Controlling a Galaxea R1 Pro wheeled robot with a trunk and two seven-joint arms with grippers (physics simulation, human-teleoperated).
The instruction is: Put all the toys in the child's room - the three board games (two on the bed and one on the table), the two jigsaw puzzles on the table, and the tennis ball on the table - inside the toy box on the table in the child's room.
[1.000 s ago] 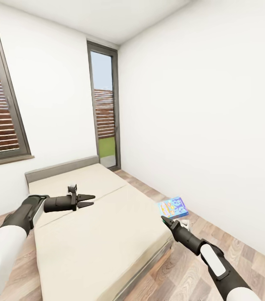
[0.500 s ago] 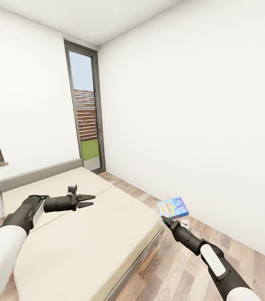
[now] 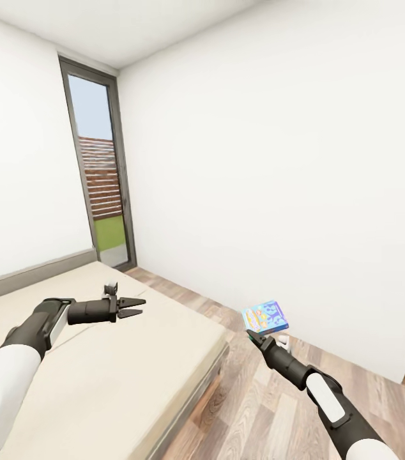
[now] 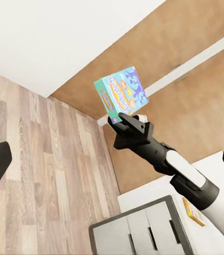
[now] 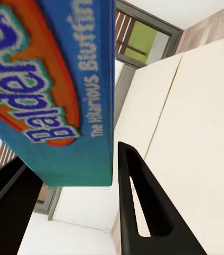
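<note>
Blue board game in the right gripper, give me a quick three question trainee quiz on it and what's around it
1. True or false: the blue board game lies flat on the bed.
2. Which gripper is open with nothing between its fingers: the left gripper or the right gripper?
3. Multiple choice: in the head view, what is under the held game? A) mattress B) wood-plank floor C) a desk top

Key
1. False; it is held up off the bed, clamped by the right gripper.
2. The left gripper, out over the bed.
3. B
</note>
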